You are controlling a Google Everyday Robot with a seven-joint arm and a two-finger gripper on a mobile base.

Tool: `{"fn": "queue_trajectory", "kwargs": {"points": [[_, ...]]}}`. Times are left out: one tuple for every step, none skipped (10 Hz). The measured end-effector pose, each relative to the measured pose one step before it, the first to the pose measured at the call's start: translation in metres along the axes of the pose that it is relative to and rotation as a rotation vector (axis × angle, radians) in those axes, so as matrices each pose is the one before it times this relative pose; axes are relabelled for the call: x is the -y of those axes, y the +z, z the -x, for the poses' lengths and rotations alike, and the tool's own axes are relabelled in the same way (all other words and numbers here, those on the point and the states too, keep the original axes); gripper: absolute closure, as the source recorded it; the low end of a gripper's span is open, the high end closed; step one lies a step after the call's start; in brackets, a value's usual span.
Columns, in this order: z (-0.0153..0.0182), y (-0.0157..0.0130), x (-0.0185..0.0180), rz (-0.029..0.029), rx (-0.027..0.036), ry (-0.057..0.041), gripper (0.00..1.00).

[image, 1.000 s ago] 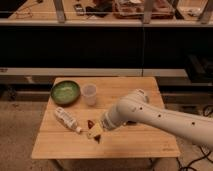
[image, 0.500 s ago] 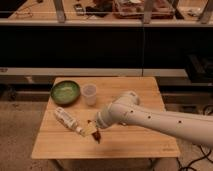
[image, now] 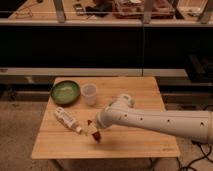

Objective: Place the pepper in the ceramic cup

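Observation:
The ceramic cup (image: 89, 93) stands upright, pale and handleless, on the far left part of the wooden table (image: 140, 142), beside the green bowl. My gripper (image: 94, 131) is low over the table's front left, about a hand's width in front of the cup, and stands open. A small dark red piece that looks like the pepper (image: 96, 136) lies on the table right at the gripper's tip, partly hidden by it. I cannot tell whether it is touched. The white arm (image: 150, 120) reaches in from the right.
A round green bowl (image: 65, 92) sits left of the cup. A white bottle (image: 66, 119) lies on its side just left of the gripper. A tiny red bit (image: 90, 122) shows between bottle and gripper. Dark shelving runs behind the table.
The arm has swung left and forward, carrying the gripper down toward the red piece near the bottle's end. Cup, bowl and bottle have stayed in place.

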Motion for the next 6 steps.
{"fn": "queue_trajectory", "kwargs": {"points": [[0.00417, 0.00732, -0.00369, 0.01068, 0.00349, -0.00004, 0.20], [0.00265, 0.01356, -0.00053, 0.00702, 0.00624, -0.00308, 0.20], [-0.00191, 0.00601, 0.00184, 0.00282, 0.00113, -0.00755, 0.20], [-0.00181, 0.00698, 0.00294, 0.00240, 0.00423, -0.00826, 0.20], [-0.00221, 0.00632, 0.00345, 0.00387, 0.00512, -0.01080, 0.20], [0.00003, 0.00501, 0.00199, 0.00476, 0.00721, -0.00639, 0.20]]}}
